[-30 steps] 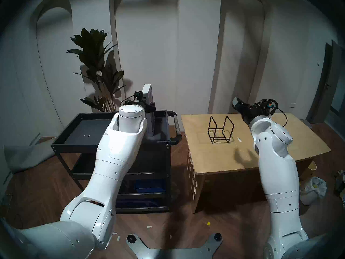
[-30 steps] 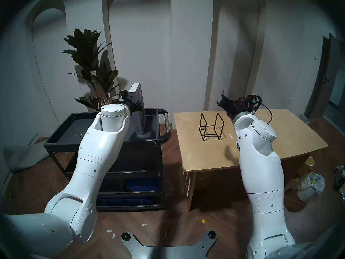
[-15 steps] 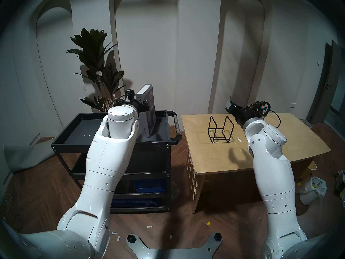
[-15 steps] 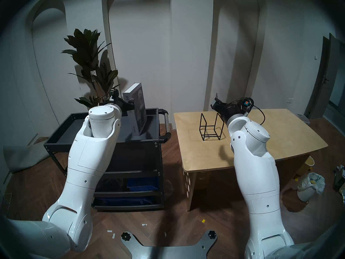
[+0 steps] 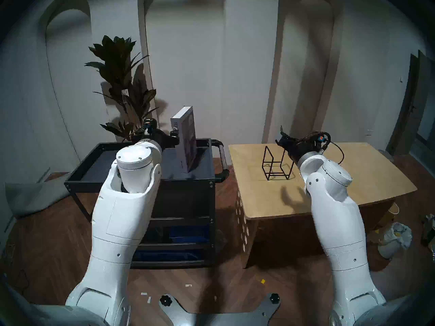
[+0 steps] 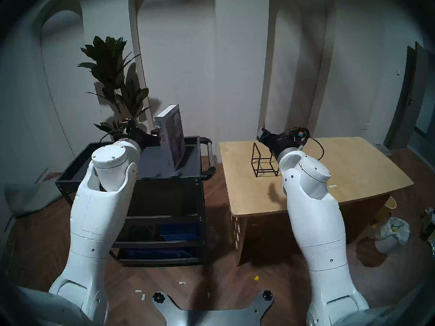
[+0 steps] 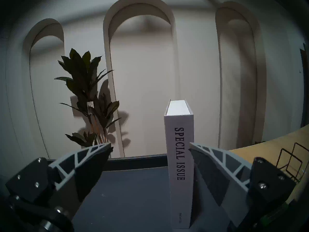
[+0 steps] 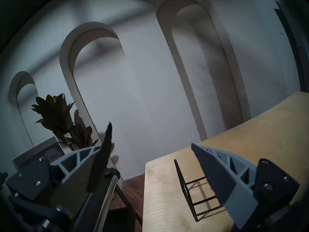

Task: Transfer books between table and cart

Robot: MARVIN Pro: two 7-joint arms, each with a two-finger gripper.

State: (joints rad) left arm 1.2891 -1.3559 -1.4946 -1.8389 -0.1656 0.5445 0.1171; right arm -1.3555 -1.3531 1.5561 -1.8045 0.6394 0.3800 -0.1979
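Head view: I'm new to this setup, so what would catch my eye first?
The tall book standing upright on the black cart, spine toward the robot. The left end effector hangs open beside that spine. On the plywood table stands an empty wire rack, the right end effector open above it.

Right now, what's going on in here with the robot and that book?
A two-armed robot has just set a book down on a cart beside a table. The book stands upright on the cart top tray, held by nothing. The left gripper is open just in front of its spine, off to one side. The right gripper is open above the table, near the empty wire rack.
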